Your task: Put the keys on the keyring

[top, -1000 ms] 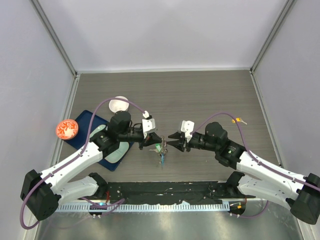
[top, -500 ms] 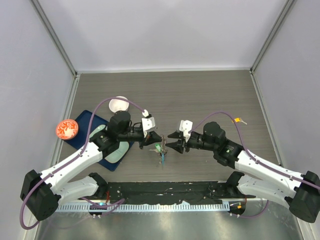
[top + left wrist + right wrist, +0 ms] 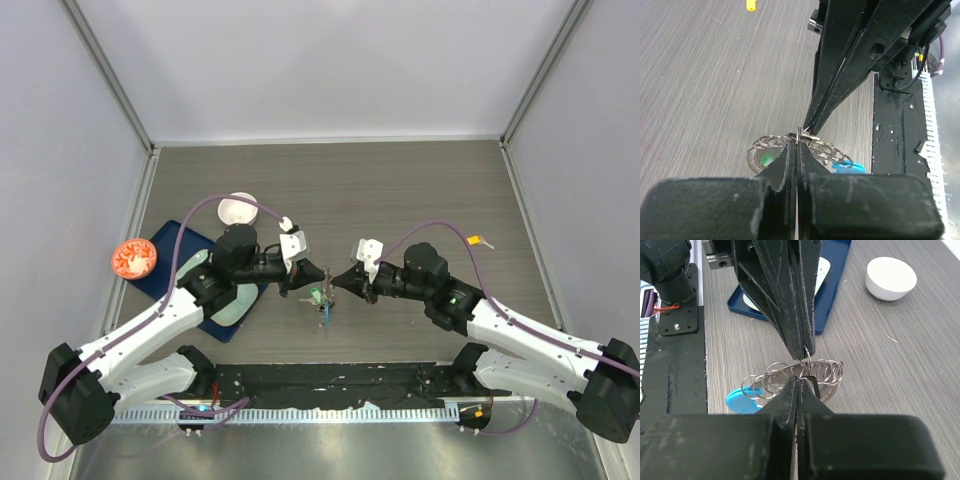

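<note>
Table (image 3: 400,190): grey wood-grain surface, walled on three sides.

Blue tray (image 3: 160,262): at the left, partly under the left arm. A white bowl (image 3: 238,209) stands just beyond it, and a red-patterned dish (image 3: 133,258) sits at its left edge. All are well apart from the work point.

Left gripper (image 3: 312,281): jaws pressed together, tips pinching a wire loop at the top of the keyring (image 3: 321,297).

Right gripper (image 3: 338,283): jaws pressed together, pointing tip to tip at the left gripper. Its tips touch the same ring bundle. They grip a wire loop.

Keyring: near the table's middle, between the two grippers. In the top view its long axis runs from the tips toward the near edge. Its blue tag (image 3: 740,400) is at the near end.

Keys: a silver key can be made out to the left of the silver loops (image 3: 772,145) in the top view.

Yellow piece (image 3: 478,240): lies far to the right, clear of both arms.
</note>
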### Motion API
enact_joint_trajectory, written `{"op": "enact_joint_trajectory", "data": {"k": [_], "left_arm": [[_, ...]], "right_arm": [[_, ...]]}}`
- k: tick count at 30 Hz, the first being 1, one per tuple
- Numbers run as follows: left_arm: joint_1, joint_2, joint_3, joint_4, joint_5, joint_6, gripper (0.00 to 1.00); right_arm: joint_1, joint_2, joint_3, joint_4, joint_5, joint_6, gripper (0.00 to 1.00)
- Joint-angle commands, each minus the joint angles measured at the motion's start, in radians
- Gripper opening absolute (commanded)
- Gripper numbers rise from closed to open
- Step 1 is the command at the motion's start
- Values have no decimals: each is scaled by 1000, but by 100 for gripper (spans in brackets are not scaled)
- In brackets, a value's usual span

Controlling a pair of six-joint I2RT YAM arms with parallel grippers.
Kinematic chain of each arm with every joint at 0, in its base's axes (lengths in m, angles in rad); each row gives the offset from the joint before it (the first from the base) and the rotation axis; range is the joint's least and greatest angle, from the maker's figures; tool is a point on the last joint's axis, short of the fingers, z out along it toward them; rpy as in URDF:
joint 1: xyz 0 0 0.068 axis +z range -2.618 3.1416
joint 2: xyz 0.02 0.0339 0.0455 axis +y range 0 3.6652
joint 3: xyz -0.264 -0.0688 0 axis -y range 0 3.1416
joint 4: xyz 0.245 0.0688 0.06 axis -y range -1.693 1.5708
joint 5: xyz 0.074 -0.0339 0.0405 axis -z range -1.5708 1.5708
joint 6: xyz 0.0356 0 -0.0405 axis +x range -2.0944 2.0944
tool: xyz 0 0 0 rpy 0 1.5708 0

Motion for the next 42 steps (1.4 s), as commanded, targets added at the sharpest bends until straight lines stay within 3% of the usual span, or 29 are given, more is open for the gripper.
{"op": "enact_joint_trajectory", "data": {"k": [1, 6, 14, 19, 21, 24, 28, 37, 42], "left_arm": [[-4, -39, -27, 238, -30, -107, 0], [-5, -29, -45, 358, -54, -207, 0], [-39, -5, -154, 697, -188, -314, 0], [-37, -20, -156, 677, -208, -296, 29], [-37, -51, -145, 611, -228, -261, 37], [-36, -92, -97, 463, -251, -184, 42], [-7, -95, -4, 245, -210, -97, 43], [127, 82, 244, -179, 232, 78, 46], [139, 233, 386, -485, 350, 299, 47]], "right_arm": [[2, 4, 20, 45, -18, -1, 1], [2, 5, 33, 41, -24, -4, 1], [2, -4, 78, -33, 37, -45, 1], [2, -14, 116, -73, 101, -87, 1], [0, -22, 122, -84, 127, -102, 1], [2, -24, 139, -104, 156, -133, 1], [2, -19, 158, -122, 158, -156, 1], [2, -31, 150, -139, 109, -180, 1], [2, -47, 145, -137, 89, -183, 1]]}}
